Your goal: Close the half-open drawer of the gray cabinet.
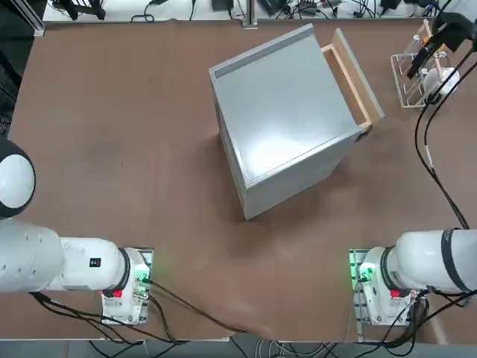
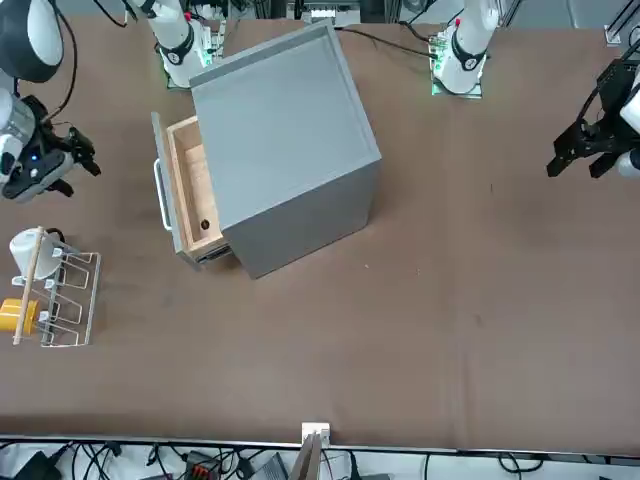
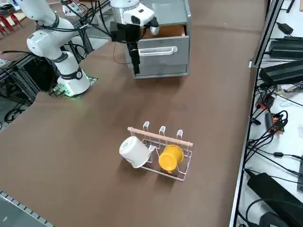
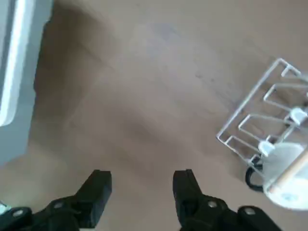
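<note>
Tool (image 4: 142, 185) beside partly cropped drawer (image 4: 14, 82)

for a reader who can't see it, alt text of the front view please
A gray cabinet stands on a brown table with its drawer half open. The robot's open right hand hovers beyond the drawer's front, near a wire rack holding a white cup and a yellow cup.
</note>
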